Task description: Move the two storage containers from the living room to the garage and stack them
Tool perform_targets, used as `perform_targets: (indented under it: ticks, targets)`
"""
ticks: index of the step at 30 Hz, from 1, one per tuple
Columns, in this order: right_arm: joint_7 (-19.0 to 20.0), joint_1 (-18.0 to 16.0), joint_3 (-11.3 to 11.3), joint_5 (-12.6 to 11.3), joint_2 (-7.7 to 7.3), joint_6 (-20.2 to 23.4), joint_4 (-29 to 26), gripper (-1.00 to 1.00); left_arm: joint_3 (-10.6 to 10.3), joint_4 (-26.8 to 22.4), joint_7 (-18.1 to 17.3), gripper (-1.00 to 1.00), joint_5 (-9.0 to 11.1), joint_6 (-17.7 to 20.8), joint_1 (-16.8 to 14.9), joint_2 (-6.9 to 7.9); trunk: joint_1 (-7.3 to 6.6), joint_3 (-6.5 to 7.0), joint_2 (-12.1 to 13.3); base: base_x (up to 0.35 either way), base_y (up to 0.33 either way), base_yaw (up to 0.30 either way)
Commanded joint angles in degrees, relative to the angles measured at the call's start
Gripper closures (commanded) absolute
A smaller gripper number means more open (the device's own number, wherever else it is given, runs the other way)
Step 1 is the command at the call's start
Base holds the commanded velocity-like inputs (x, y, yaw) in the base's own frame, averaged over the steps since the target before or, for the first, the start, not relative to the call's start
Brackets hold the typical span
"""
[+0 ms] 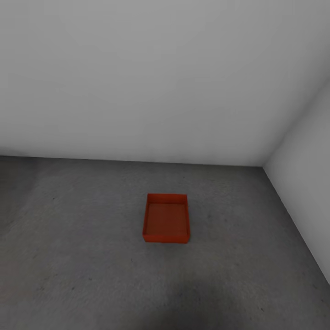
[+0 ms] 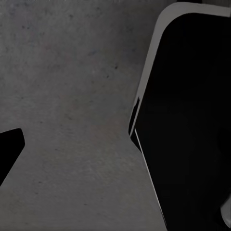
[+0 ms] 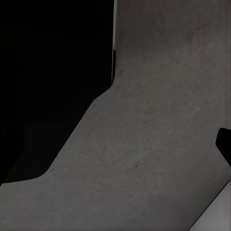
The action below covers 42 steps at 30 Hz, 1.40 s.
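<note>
One red-orange storage container [image 1: 166,219] sits open side up on the dark grey concrete floor [image 1: 82,256] of the garage, in the middle of the head view, some way from the corner of the walls. It is empty. In the left wrist view one dark fingertip [image 2: 10,147] of my left gripper juts in from the frame's edge over bare floor [image 2: 72,96]. A dark fingertip [image 3: 224,144] of my right gripper shows likewise in the right wrist view. Nothing lies between the fingers of either gripper.
Plain grey-white walls [image 1: 160,82] meet in a corner at the far right, with a side wall [image 1: 307,183] running along the right. My black base [image 2: 192,125] fills one side of the left wrist view, and the base [image 3: 48,82] shows in the right wrist view too.
</note>
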Motion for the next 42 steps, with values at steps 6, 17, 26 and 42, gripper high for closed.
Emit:
perform_targets:
  ticks: [6,17,26,42]
  targets:
    - [0.29,0.18,0.53,-0.49,0.05,-0.48,0.18,-1.00,-0.65,-0.26,0.09,-1.00,-0.05,-0.20,-0.03,0.02,0.02,0.47,-0.06,0.000,0.000,0.103]
    - [0.37,0.21,0.54,-0.54,0.06,-0.43,0.14,-1.00,-0.77,-0.62,0.07,-1.00,-0.13,-0.27,-0.03,0.03,0.02,1.42,-0.06,0.000,0.000,0.093]
    - [0.10,0.21,0.57,-0.47,-0.45,0.01,0.10,-1.00,-0.79,-0.61,0.06,-1.00,-0.09,-0.30,-0.03,0.03,0.02,1.58,-0.06,0.000,0.000,0.014]
    - [-0.51,0.21,0.28,-1.26,-0.26,-0.47,0.14,-1.00,-0.82,-0.59,0.06,-1.00,-0.12,-0.27,-0.03,0.03,0.02,2.06,-0.06,0.000,0.000,0.000]
